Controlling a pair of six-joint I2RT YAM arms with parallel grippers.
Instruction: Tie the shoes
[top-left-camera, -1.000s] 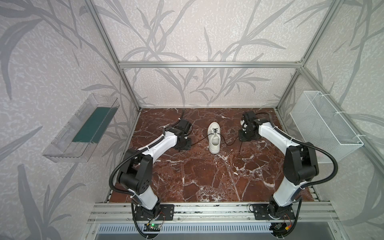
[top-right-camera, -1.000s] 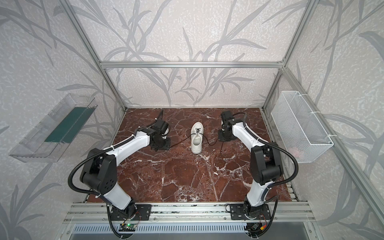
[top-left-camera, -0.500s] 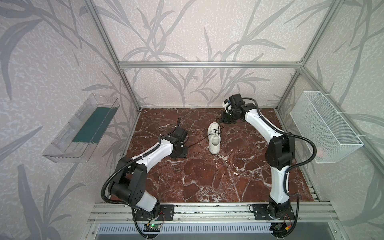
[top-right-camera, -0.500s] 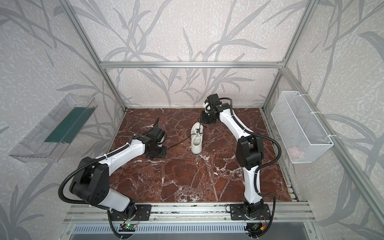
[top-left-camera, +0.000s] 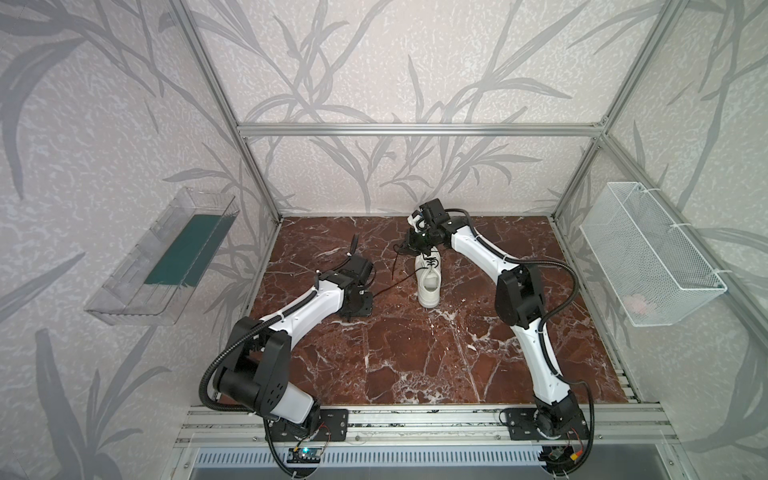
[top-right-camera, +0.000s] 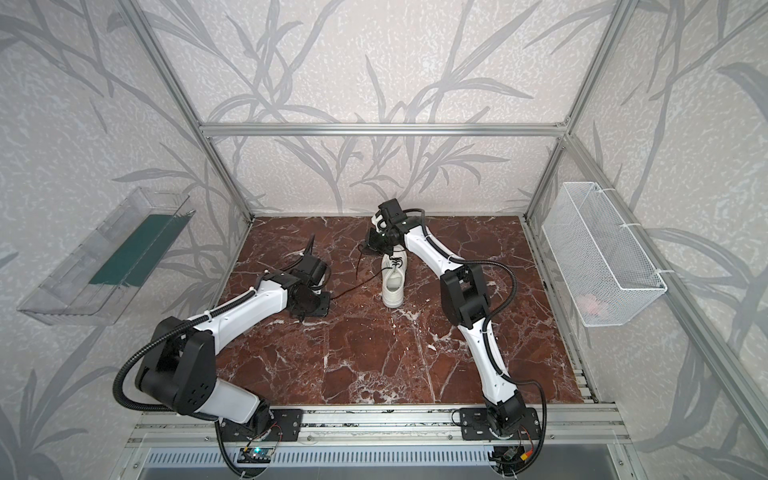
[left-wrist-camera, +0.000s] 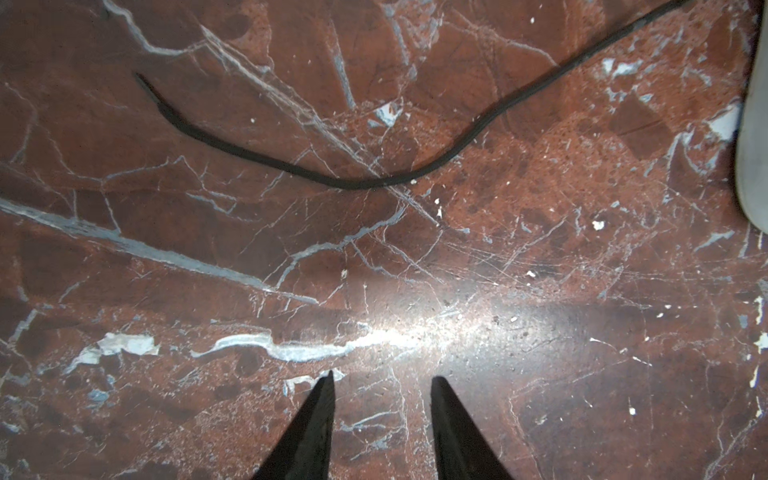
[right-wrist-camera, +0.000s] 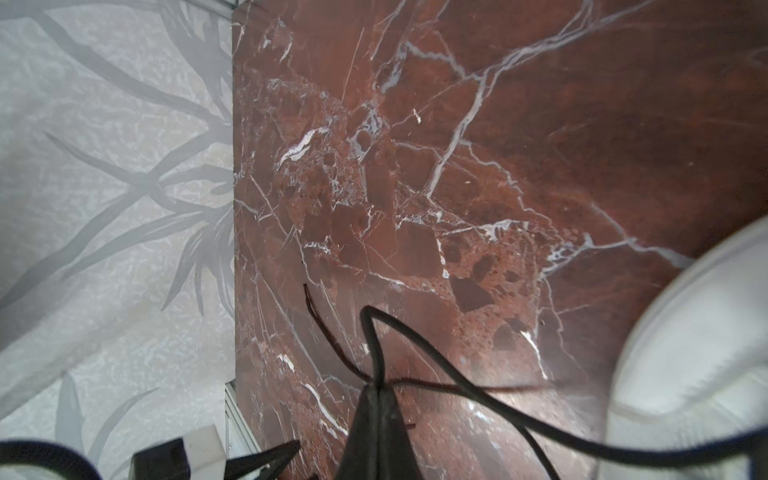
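Red marble surface (top-left-camera: 415, 365), leaf-pattern walls, clear tray (top-left-camera: 162, 266) at 9 o'clock, wire basket (top-left-camera: 648, 257) at 3. White shoe (top-left-camera: 429, 280) sits upright mid-surface toward 12, toe pointing at 12. Right end effector (right-wrist-camera: 376, 388) is clenched on one black lace (right-wrist-camera: 457, 382), lifted over the toe end. Left end effector (left-wrist-camera: 381, 380) is released, jaws apart, nothing between them; other lace (left-wrist-camera: 353, 183) lies slack on the surface just ahead. Looks like the lace-gathering step, no knot yet. Next move probably: left drops onto that loose lace and pinches it. Thin, floppy; easy to miss.
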